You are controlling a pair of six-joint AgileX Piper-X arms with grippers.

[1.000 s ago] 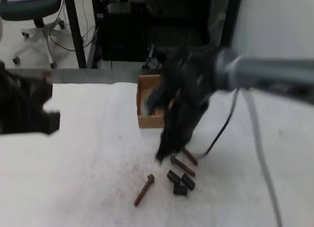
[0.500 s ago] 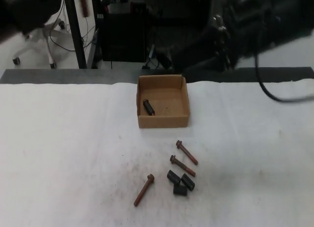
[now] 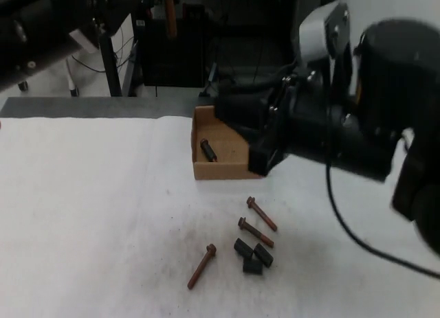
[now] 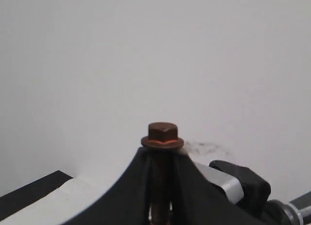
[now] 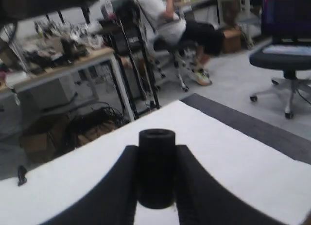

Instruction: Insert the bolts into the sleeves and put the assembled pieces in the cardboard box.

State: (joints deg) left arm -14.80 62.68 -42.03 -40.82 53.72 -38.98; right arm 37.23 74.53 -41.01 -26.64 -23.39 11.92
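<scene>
One dark piece (image 3: pixel 207 150) lies in the cardboard box (image 3: pixel 220 171) at the far edge of the table (image 3: pixel 82 215). We see the left gripper (image 4: pixel 162 159) pinching a bolt (image 4: pixel 163 136), and the right gripper (image 5: pixel 156 151) pinching a sleeve (image 5: pixel 156 174). Three loose bolts (image 3: pixel 261 213) and three loose sleeves (image 3: pixel 243 248) lie nearer the front edge.

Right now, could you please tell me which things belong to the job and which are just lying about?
Job: held bolt, held sleeve, three loose bolts, three loose sleeves, cardboard box, piece inside it.
Lying about: office chair, desk, cables.
</scene>
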